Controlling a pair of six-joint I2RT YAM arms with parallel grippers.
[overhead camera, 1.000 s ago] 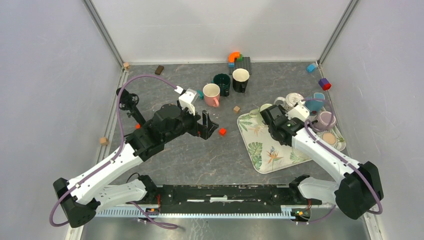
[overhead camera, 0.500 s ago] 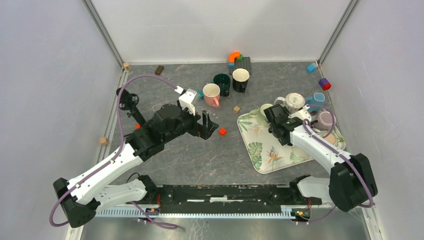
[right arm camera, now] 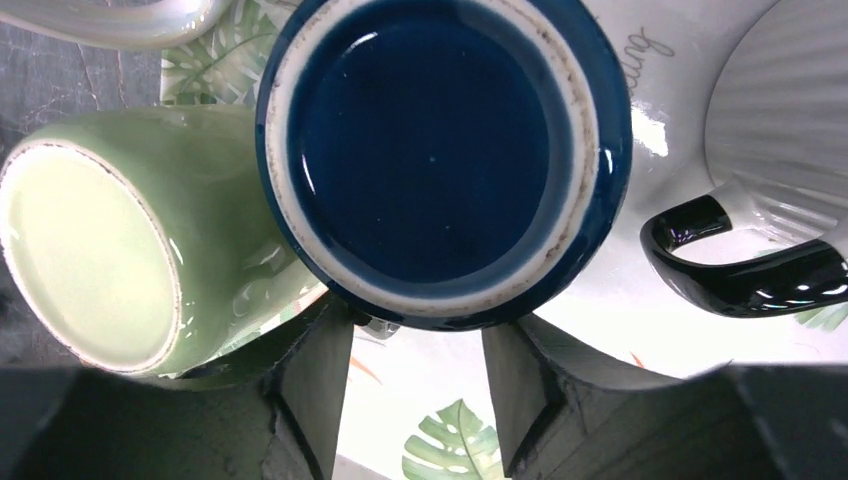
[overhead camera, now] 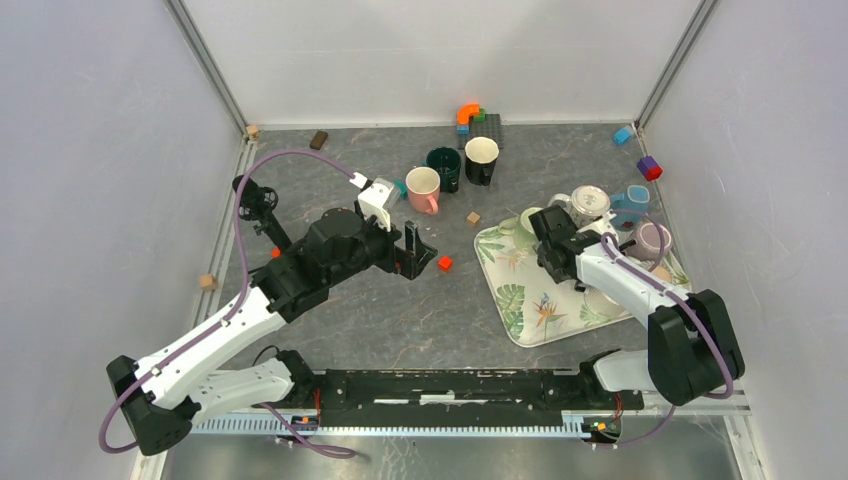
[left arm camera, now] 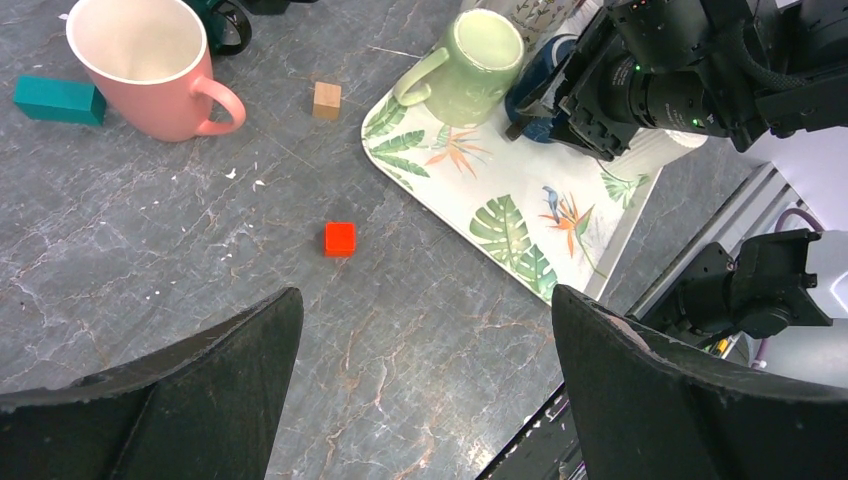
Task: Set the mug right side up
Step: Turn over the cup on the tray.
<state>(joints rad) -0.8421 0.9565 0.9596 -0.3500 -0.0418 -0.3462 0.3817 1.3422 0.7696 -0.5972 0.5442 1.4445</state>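
Observation:
A dark blue mug [right arm camera: 440,150] stands upside down on the leaf-print tray [right arm camera: 440,400], its base facing the right wrist camera. My right gripper [right arm camera: 415,345] hangs at its near side. The fingers are partly closed, and their tips run under the mug's edge, so what lies between them is hidden. In the left wrist view the blue mug [left arm camera: 530,90] peeks out beside the right wrist. My left gripper [left arm camera: 425,330] hovers wide open over bare table, far from the tray [overhead camera: 530,310].
A pale green mug [right arm camera: 110,260] stands upside down beside the blue one. A white ribbed mug [right arm camera: 780,130] with a black handle sits to the right. On the table are a pink mug [overhead camera: 422,188], two dark mugs [overhead camera: 443,168] and a red cube [overhead camera: 444,263].
My right gripper's jaws have narrowed beside the blue mug, and the right arm's elbow has swung in towards the table. The left arm has not moved.

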